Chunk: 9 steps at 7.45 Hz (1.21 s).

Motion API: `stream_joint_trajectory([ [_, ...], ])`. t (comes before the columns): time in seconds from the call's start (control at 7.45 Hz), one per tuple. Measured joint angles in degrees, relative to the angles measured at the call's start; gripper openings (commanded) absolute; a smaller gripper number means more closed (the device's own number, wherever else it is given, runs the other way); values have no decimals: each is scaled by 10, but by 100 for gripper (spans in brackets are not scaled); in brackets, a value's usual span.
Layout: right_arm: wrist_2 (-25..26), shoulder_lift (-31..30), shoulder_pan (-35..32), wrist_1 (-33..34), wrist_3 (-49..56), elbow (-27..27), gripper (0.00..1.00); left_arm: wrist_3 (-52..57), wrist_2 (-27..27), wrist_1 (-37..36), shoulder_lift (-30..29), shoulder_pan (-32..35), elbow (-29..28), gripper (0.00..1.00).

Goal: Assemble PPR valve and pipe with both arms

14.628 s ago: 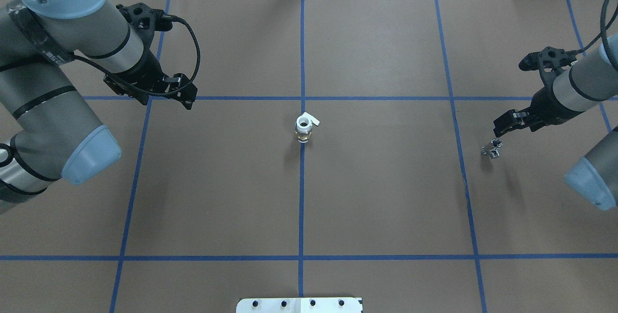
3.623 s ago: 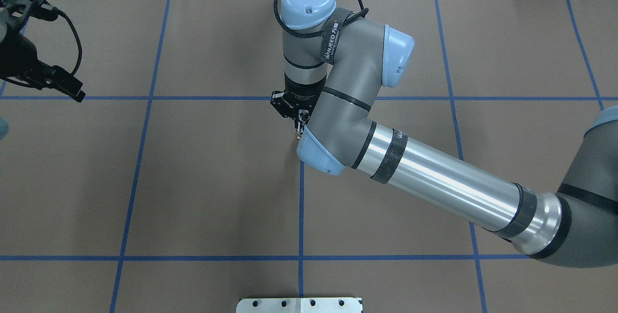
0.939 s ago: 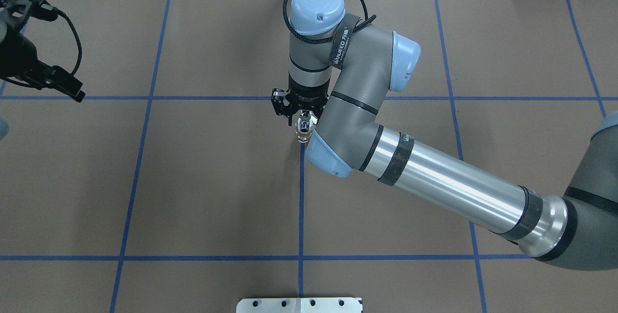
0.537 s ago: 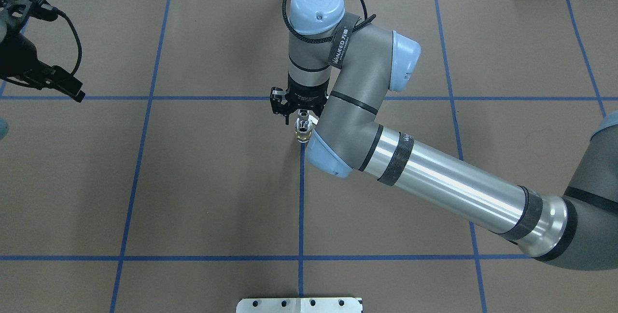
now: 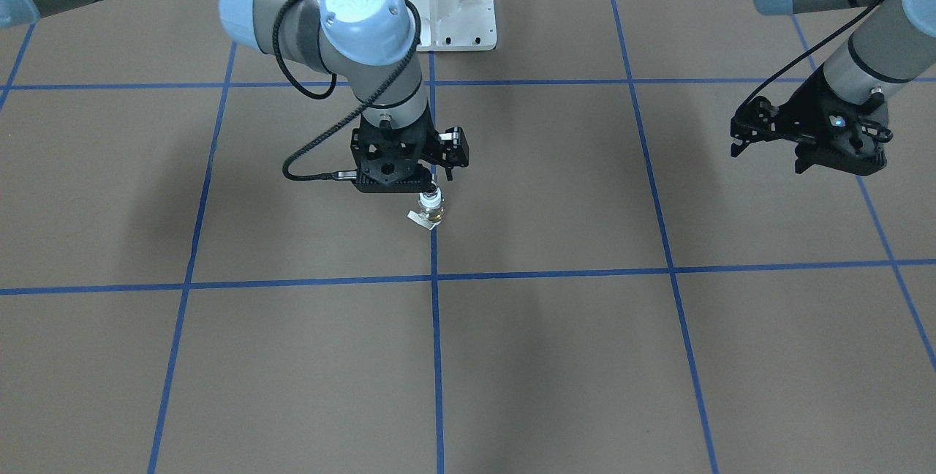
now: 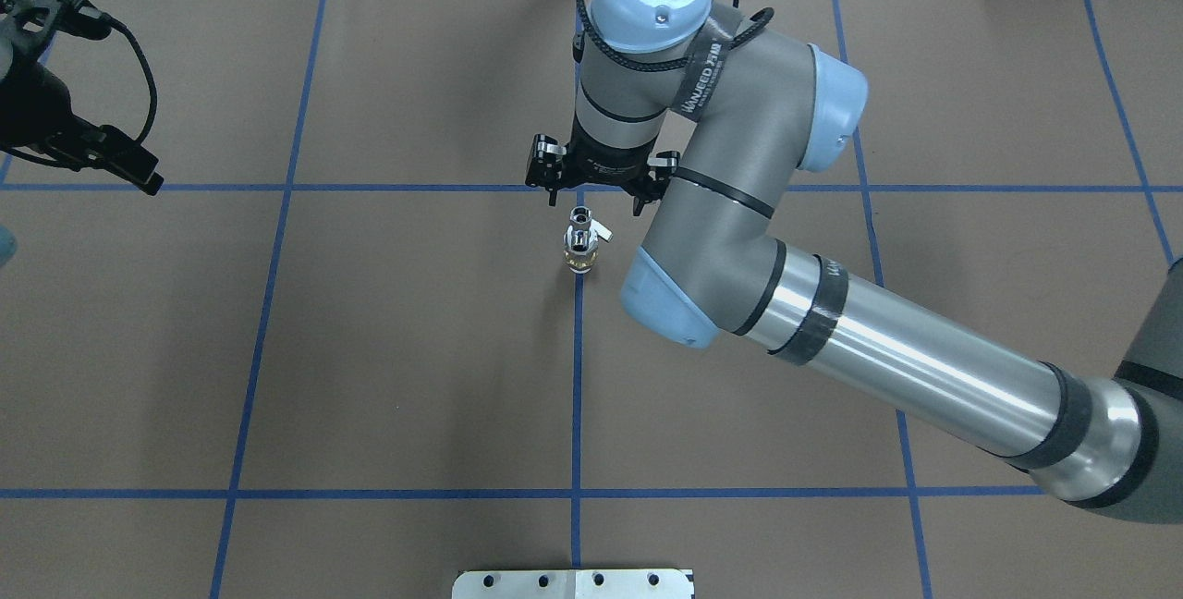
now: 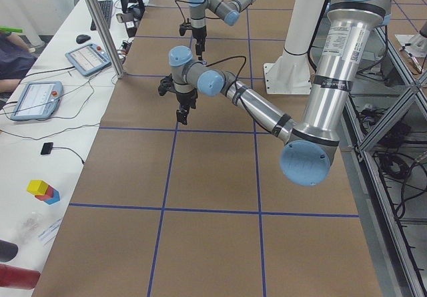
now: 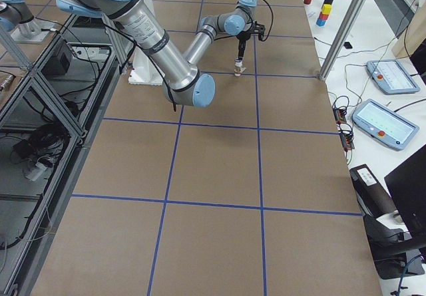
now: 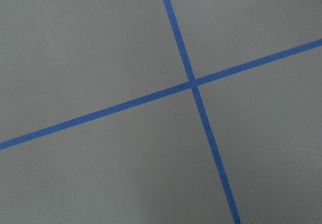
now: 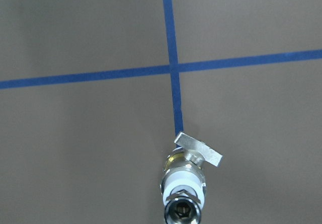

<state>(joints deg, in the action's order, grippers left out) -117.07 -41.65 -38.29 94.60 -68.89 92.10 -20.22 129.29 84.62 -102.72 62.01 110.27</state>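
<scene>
At the bench centre the PPR valve (image 6: 580, 257) stands upright, with the pipe (image 6: 579, 222) seated in its collar, so the joining looks done. Just beyond, the right end effector (image 6: 597, 201) hovers wide and empty. The left end effector (image 5: 833, 159) is near the left edge; it is open and empty.

Centre of bench (image 6: 397, 349): PPR valve (image 6: 580, 255) upright on the tape line, pipe (image 6: 579, 218) in its top. Right gripper (image 6: 595, 207) hangs over it with fingers (image 6: 553, 200) spread, clear of the pipe, so access from above is blocked. Right arm (image 6: 878, 359) spans from the right edge to centre and overhangs the valve's right and near-right (robot side). Lever (image 6: 603, 230) also juts right. Left of the valve is open, bare bench. Left gripper (image 6: 148, 181) is well apart at the left edge.
</scene>
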Motion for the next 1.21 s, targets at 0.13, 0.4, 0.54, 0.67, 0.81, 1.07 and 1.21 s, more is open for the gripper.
stream_joint_trajectory([
  [0.13, 4, -34, -19, 10, 9, 54, 99, 0, 0, 0, 3, 2, 5, 100],
  [0.4, 0, -83, -73, 92, 113, 127, 99, 18, -3, -1, 12, 23, 8, 100],
  [0.54, -6, -113, -110, 144, 205, 156, 99, 62, -3, -4, 20, 54, 3, 100],
  [0.67, -26, -155, -160, 172, 302, 172, 99, 121, -1, -6, 33, 96, -12, 100],
  [0.81, -52, -205, -219, 182, 411, 177, 99, 182, 0, -7, 44, 146, -39, 100],
  [1.07, -94, -316, -349, 186, 617, 169, 100, 292, 10, -5, 70, 238, -102, 100],
  [1.21, -107, -360, -403, 186, 684, 158, 99, 322, 13, -4, 85, 264, -118, 100],
])
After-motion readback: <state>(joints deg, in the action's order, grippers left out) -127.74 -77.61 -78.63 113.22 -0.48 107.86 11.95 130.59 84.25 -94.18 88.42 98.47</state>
